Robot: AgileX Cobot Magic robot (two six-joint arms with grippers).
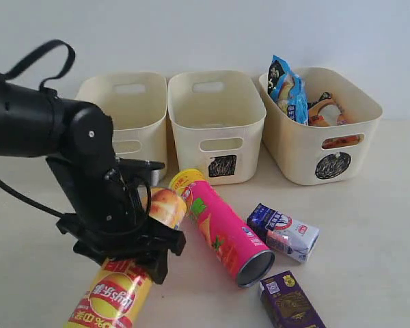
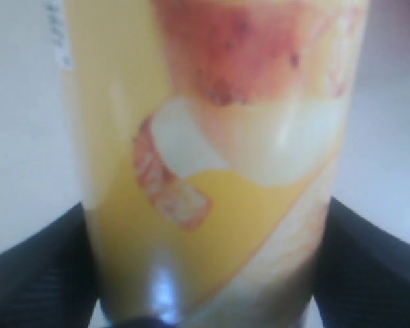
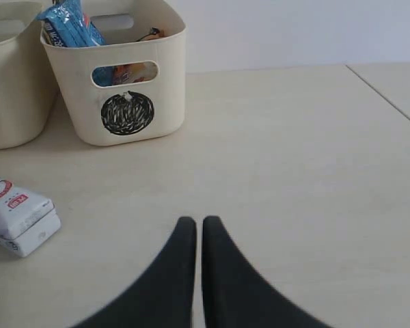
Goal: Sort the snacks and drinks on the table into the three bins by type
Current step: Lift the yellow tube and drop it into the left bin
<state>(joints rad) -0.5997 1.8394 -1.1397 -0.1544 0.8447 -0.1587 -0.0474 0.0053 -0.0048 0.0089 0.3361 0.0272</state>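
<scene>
Yellow chip tube is slanting across the near left of the table, and I am watching the left gripper clamping it round the middle, its black fingers pressing on both sides. The right gripper is pointing across the table with its jaws pressed together, holding nothing. The pink chip tube is lying just beside the yellow one, with the white and blue carton and the purple carton resting near it. The blue noodle packet and the orange noodle packet are sitting in the circle-marked bin.
</scene>
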